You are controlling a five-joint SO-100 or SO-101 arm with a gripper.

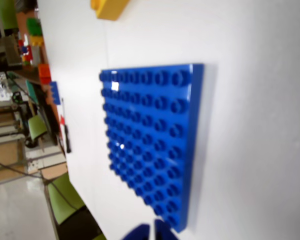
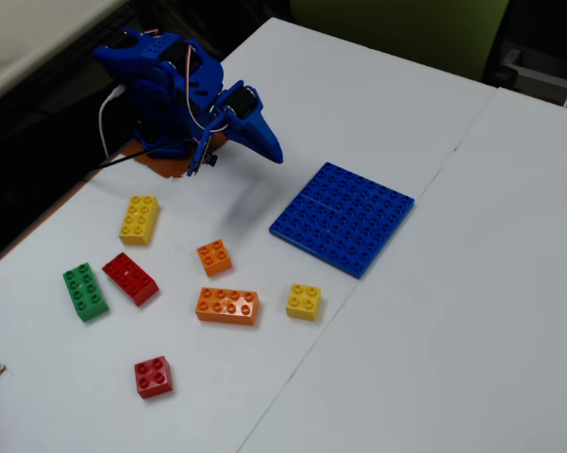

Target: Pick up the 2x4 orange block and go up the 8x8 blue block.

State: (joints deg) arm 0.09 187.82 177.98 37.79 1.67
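The pincer (image 2: 272, 151), pressed together and empty, hangs well apart from the 2x4 orange block (image 2: 226, 306), so it may grab the nearby small orange brick (image 2: 214, 257) instead.

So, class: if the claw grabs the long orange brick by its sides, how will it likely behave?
The long orange brick looks like rigid moulded plastic, so it should stay stiff. It lies flat on the table, unlikely to roll or tip. Its glossy sides may slip a little, and it is probably light for its size.
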